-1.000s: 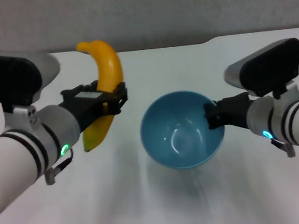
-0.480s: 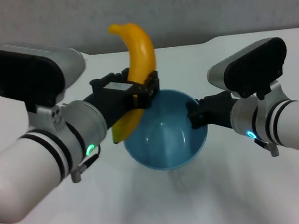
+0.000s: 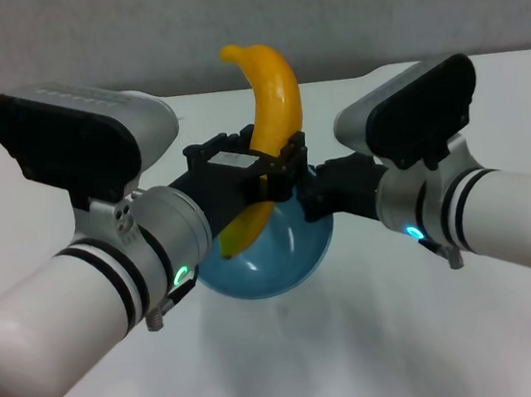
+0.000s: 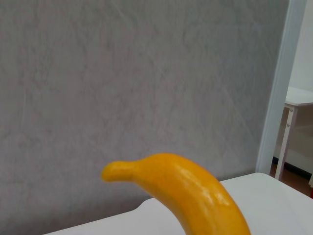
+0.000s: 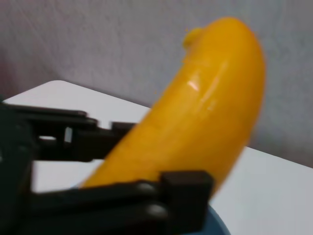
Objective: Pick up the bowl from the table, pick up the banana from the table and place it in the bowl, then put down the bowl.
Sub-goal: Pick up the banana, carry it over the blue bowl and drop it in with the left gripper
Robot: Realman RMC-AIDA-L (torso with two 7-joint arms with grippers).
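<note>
My left claw: pinching the banana at mid-length, nearly upright, lower end over the bowl.
My right claw: clamped on the bowl's right rim, I think; the contact is partly hidden. Bowl held above the table.
Risk: the banana is longer than the bowl is wide, so released upright it may tip over the rim.
Second risk: the one-sided rim grip could let the bowl tilt.
Look: banana smooth yellow-orange; bowl glossy light blue.
</note>
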